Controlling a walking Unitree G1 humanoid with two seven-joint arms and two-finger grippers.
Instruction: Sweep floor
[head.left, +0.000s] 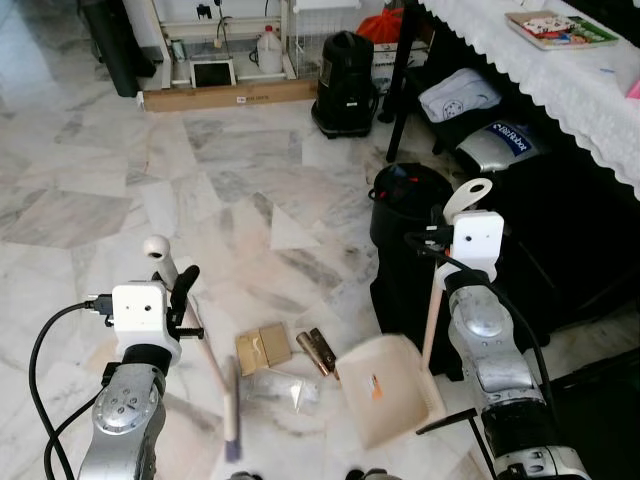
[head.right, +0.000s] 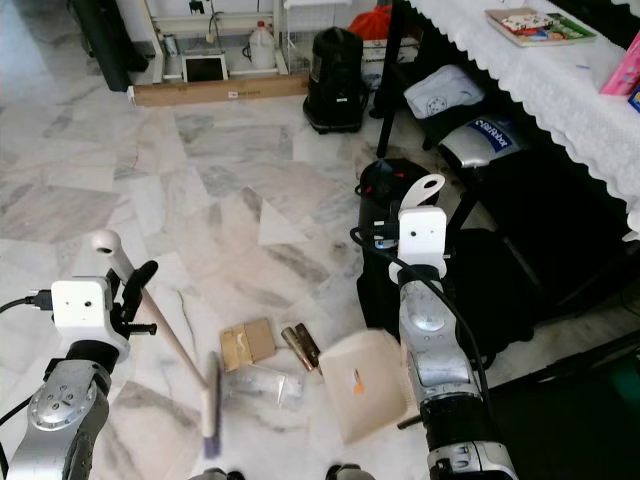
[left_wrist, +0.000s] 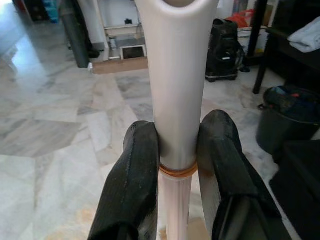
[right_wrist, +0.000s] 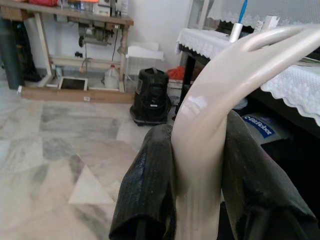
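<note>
A black bin (head.left: 410, 205) stands on the marble floor (head.left: 120, 200) just beyond the right gripper (right_wrist: 197, 165), whose fingers pinch the cream dustpan (head.left: 390, 390) handle; the pan rests on the floor below them. The left gripper (left_wrist: 179, 165) clamps the broom (head.left: 205, 355) handle, its head on the floor below. A flattened brown carton (head.left: 262, 347), clear plastic wrapper (head.left: 278, 390) and brown tubes (head.left: 318, 350) lie between broom head and pan.

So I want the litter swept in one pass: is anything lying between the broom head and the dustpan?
Only the litter itself: a clear wrapper, a tan card piece and two brown tubes lie between the broom head and the dustpan. Nothing else visible blocks that stretch of floor.
</note>
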